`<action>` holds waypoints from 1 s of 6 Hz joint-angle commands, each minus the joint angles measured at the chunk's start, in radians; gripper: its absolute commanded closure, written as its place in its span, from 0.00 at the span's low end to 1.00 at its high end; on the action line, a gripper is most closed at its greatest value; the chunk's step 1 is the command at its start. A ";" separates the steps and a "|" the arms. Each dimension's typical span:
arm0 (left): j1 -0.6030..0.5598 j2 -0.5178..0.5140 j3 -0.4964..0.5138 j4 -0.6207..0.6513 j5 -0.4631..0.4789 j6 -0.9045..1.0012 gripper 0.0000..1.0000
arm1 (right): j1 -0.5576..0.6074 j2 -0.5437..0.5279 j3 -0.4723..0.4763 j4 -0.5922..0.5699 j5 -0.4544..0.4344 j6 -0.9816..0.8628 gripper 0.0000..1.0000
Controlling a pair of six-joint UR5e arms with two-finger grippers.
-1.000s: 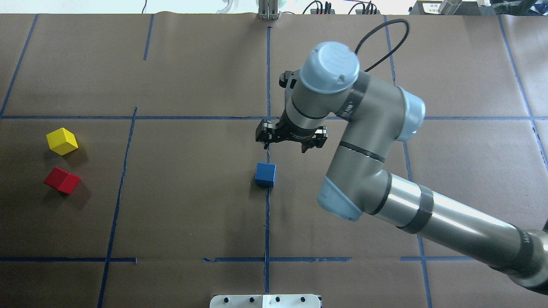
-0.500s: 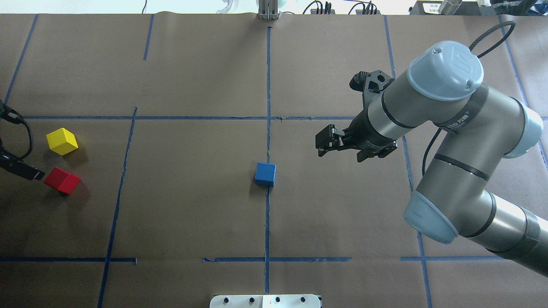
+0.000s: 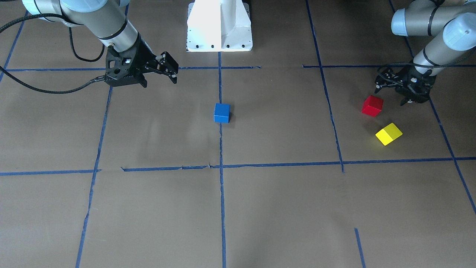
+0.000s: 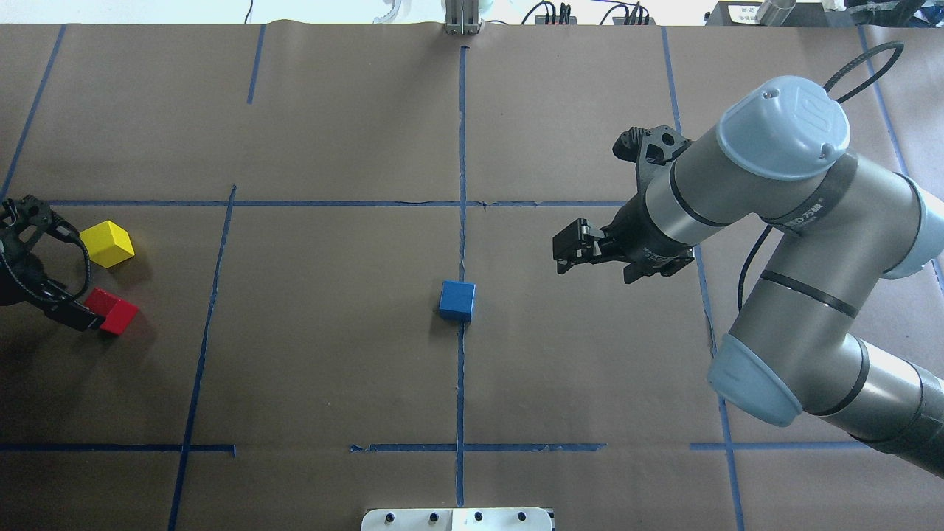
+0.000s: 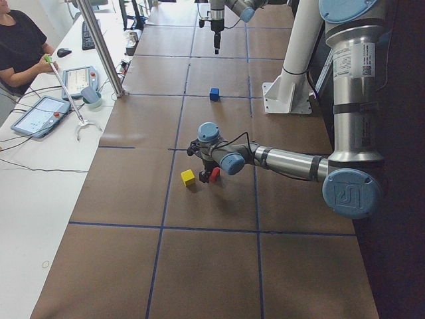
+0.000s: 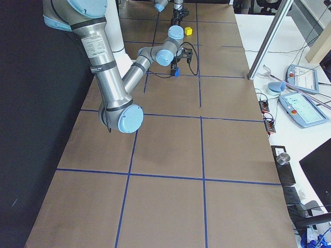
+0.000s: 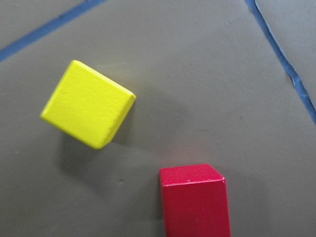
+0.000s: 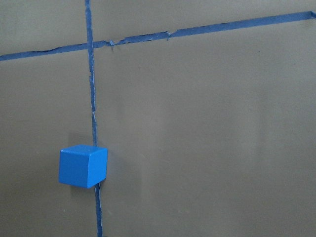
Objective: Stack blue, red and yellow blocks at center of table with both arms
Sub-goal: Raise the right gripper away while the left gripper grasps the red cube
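Left claw (image 3: 394, 93) has come in from the table's left edge since half a second ago. In the overhead view one finger now overlaps the red block (image 4: 118, 313); contact cannot be told. Right claw (image 4: 594, 269) has shifted only slightly. Blocks unmoved.

Table (image 4: 332, 147): brown paper, blue tape grid. White pedestal (image 3: 219, 26) at the robot's side. Person (image 5: 20, 40) seated at a white side table.

Blue block (image 4: 457, 300) sits alone on the centre tape line. Yellow block (image 4: 108, 243) lies near the red block, apart. Left claw points down, jaws spread, empty. Right claw hovers right of the blue block, jaws spread, empty.

white side bench (image 5: 33, 219), slanted metal post (image 5: 99, 46), tablets (image 5: 38, 114)
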 commanded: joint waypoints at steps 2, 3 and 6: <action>0.039 -0.055 0.038 -0.020 0.001 -0.067 0.00 | -0.005 -0.002 -0.005 0.000 -0.003 0.000 0.00; 0.051 -0.060 0.058 -0.020 0.004 -0.069 0.09 | -0.006 -0.003 -0.005 0.000 -0.003 0.000 0.00; 0.052 -0.062 0.000 -0.009 0.004 -0.264 1.00 | -0.007 -0.003 -0.007 0.000 -0.011 0.000 0.00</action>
